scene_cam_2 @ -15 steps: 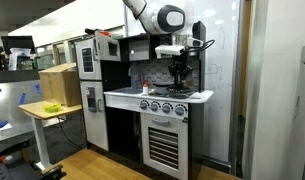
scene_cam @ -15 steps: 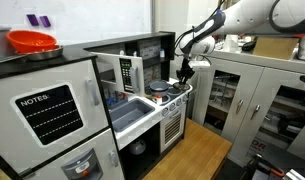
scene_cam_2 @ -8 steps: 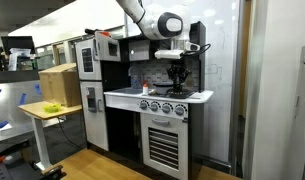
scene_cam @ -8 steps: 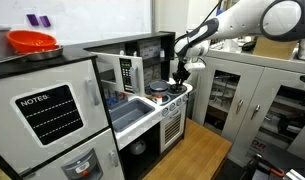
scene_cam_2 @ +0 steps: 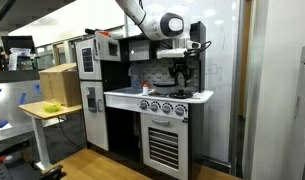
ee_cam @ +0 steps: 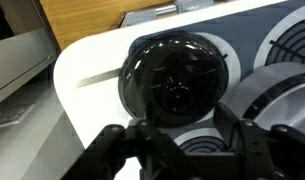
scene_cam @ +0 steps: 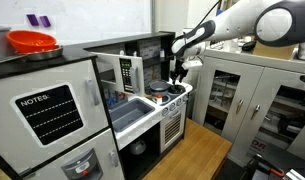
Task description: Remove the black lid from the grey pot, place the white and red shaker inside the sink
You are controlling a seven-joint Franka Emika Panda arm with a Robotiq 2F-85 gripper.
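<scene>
Over the toy kitchen's white stovetop (ee_cam: pixel 87 70), the gripper (ee_cam: pixel 187 155) is hovering with its fingers spread apart, gripping nothing; the black lid (ee_cam: pixel 177 85) is sitting directly beneath it.

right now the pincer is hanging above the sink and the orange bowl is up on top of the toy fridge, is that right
Not quite. The pincer hangs above the stove top, not the sink, which lies beside the stove. An exterior view shows this, and the wrist view shows a burner grille below the pincer. The orange bowl is indeed on top of the toy fridge.
</scene>
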